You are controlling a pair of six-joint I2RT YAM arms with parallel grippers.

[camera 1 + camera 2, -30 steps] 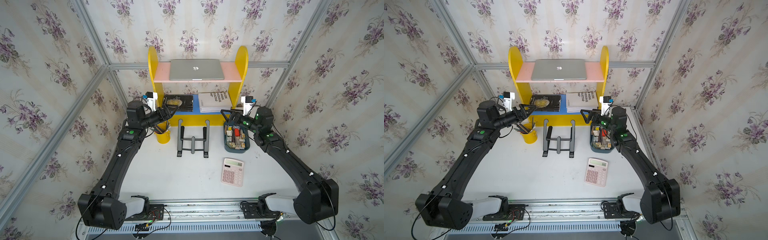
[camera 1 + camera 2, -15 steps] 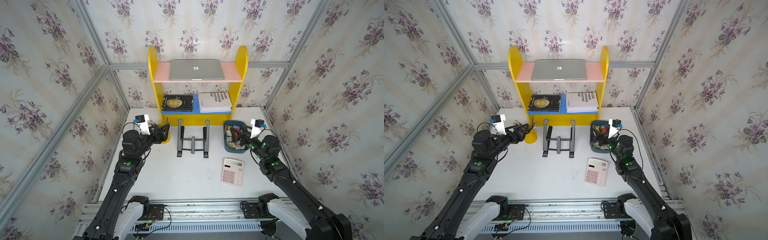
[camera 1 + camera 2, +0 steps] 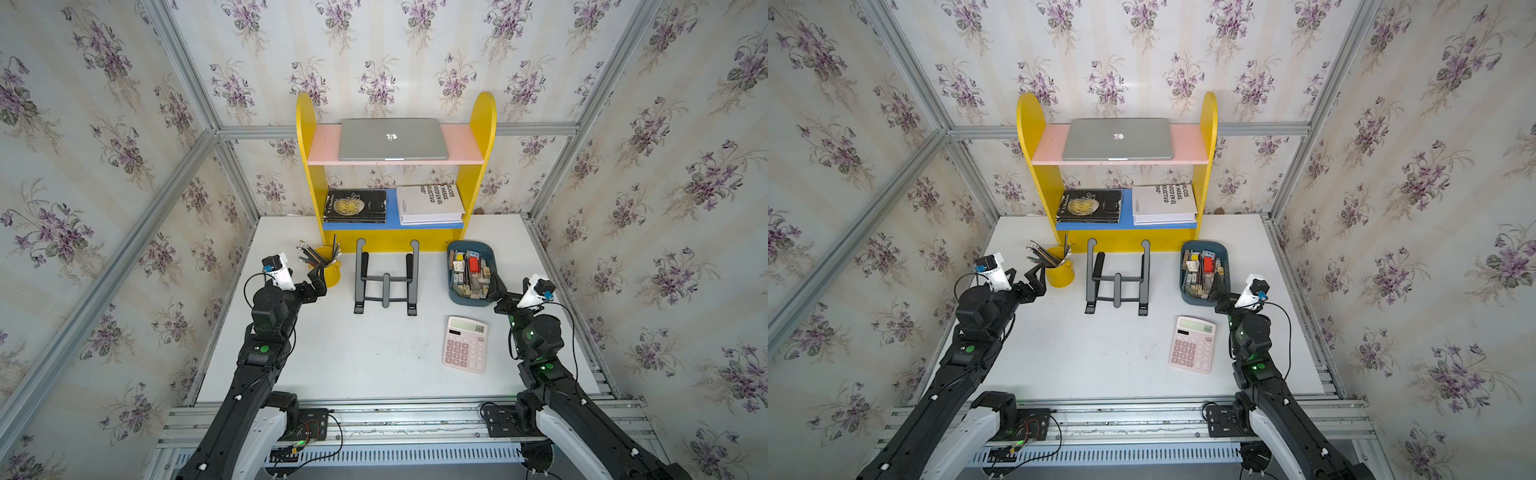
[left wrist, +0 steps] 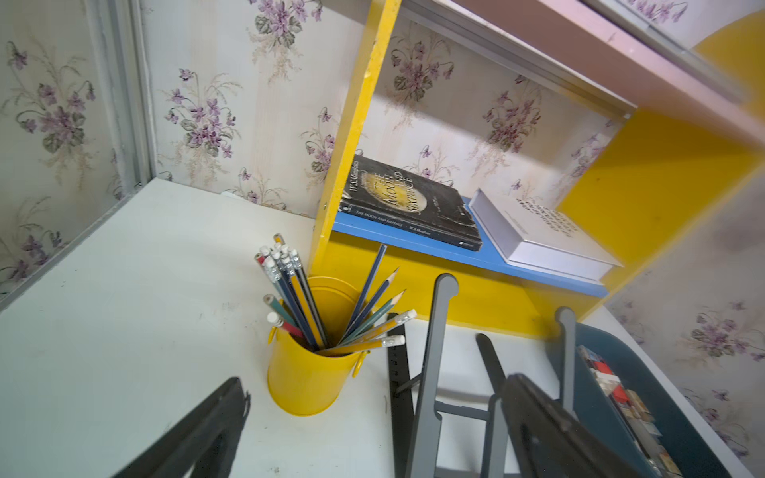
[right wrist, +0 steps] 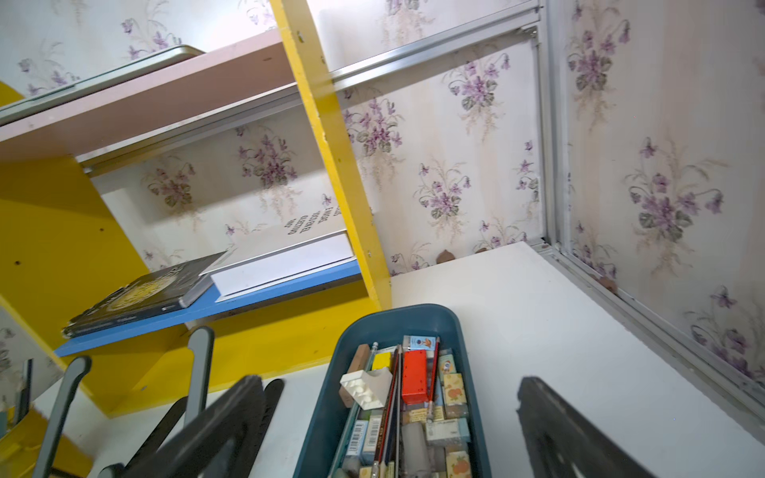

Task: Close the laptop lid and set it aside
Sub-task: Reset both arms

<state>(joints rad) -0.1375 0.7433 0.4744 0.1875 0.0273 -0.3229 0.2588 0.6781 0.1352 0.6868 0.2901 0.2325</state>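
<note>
The silver laptop (image 3: 392, 139) (image 3: 1117, 139) lies on the pink top shelf (image 3: 461, 145) of the yellow rack at the back. The laptop lid (image 3: 365, 141) is down flat, apple logo facing up. From the right wrist view only its thin silver edge (image 5: 99, 78) shows above the shelf. My left gripper (image 3: 318, 274) (image 4: 374, 385) is open beside the yellow pencil cup, holding nothing. Over the near end of the blue bin, my right gripper (image 3: 496, 286) (image 5: 391, 385) is open and empty. Both are well above the table, well in front of and below the laptop.
A yellow pencil cup (image 3: 330, 268), a black folding stand (image 3: 386, 274) and a blue bin (image 3: 453, 270) of small items stand in front of the rack. A pink calculator (image 3: 465, 345) lies at the front right. Two books (image 3: 355, 205) (image 3: 430, 203) lie on the lower blue shelf.
Both arms have pulled back from the rack and come down toward the table's front. The left gripper's jaws have spread a little wider. The laptop has not moved.
</note>
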